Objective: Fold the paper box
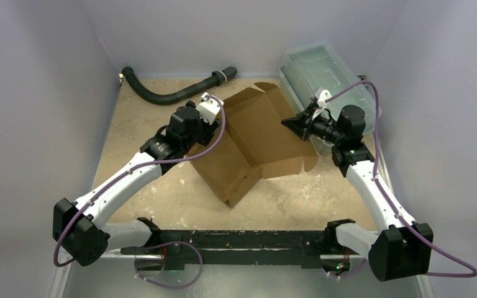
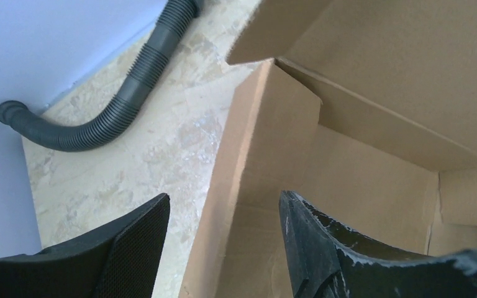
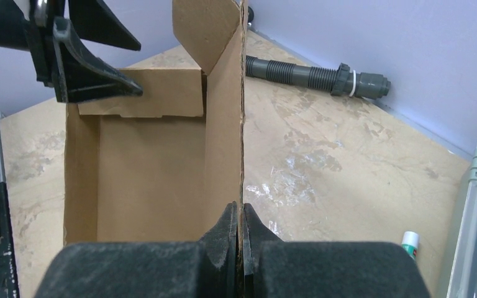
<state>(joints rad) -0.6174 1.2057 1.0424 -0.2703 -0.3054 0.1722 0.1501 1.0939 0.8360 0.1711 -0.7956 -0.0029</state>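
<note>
Right gripper [image 3: 240, 214] pinches paper box [image 3: 155, 180] wall; left gripper [image 2: 223, 197] gapes.

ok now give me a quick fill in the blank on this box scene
The right gripper pinches a wall of the paper box, jaws ___. The left gripper straddles another wall, jaws ___. The clear plastic bin stands on the ___ arm's side.
Missing: shut; open; right.

I have open tabletop [image 1: 174, 198] in front of the brown cardboard box [image 1: 254, 136]; a grey ribbed hose [image 1: 161, 98] and clear greenish plastic bin [image 1: 317, 68] crowd the far edge.
</note>
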